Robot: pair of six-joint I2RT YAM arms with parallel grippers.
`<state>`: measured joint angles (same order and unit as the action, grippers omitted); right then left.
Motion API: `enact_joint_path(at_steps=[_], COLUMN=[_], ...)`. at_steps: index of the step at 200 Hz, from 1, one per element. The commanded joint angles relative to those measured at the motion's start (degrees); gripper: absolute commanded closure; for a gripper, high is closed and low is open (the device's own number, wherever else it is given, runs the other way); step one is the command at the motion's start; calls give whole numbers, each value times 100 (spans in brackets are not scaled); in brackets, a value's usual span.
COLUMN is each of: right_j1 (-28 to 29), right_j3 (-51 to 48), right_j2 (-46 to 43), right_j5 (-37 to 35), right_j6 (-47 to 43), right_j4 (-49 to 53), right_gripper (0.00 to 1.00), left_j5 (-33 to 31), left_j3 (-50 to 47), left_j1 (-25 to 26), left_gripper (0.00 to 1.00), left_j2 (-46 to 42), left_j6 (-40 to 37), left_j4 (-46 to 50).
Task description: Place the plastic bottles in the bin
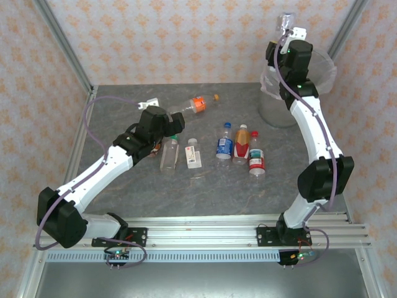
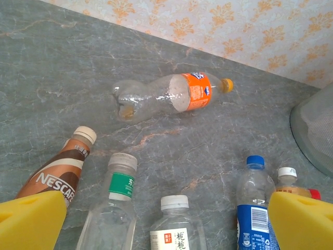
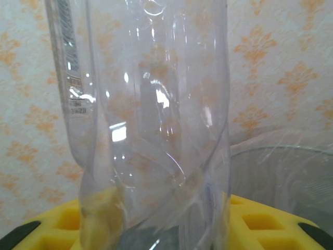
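Note:
High at the back right, my right gripper is shut on a clear plastic bottle held upright above the bin. In the right wrist view that bottle stands between the yellow pads, with the lined bin behind and below. My left gripper hangs open over the table, just short of an orange-labelled bottle lying on its side. Its wrist view looks down on that bottle, a brown bottle, a green-labelled one and a blue-labelled one.
More bottles lie in a row mid-table: a white-labelled one, an orange-red one and a red-labelled one. Patterned walls close the table at the back and sides. The bin's edge shows at the right of the left wrist view.

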<state>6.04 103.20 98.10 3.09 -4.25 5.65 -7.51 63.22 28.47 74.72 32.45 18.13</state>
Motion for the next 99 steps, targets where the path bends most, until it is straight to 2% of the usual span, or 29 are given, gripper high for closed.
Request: enact_joint_path(at_steps=[1,28,62,99], right_j1=[-176,-411,-709,-779], right_j3=[463,703,1176,1871], right_j2=[286,602,1122,1753], right_j5=[-422,-748,-794,-995], right_j6=[-216,-184,38,-32], right_j4=[344,533,985,1668], right_gripper=[61,61,60,58], left_j5=[63,41,56,49], left_j3=[172,165,155,148], left_j1=[-6,-1,-1,-1], left_gripper=[0,0,0,0], left_j2=[-12,-18,-36,-55], left_j6=[-106,-57,-24,-93], left_j4=[226,213,204,260])
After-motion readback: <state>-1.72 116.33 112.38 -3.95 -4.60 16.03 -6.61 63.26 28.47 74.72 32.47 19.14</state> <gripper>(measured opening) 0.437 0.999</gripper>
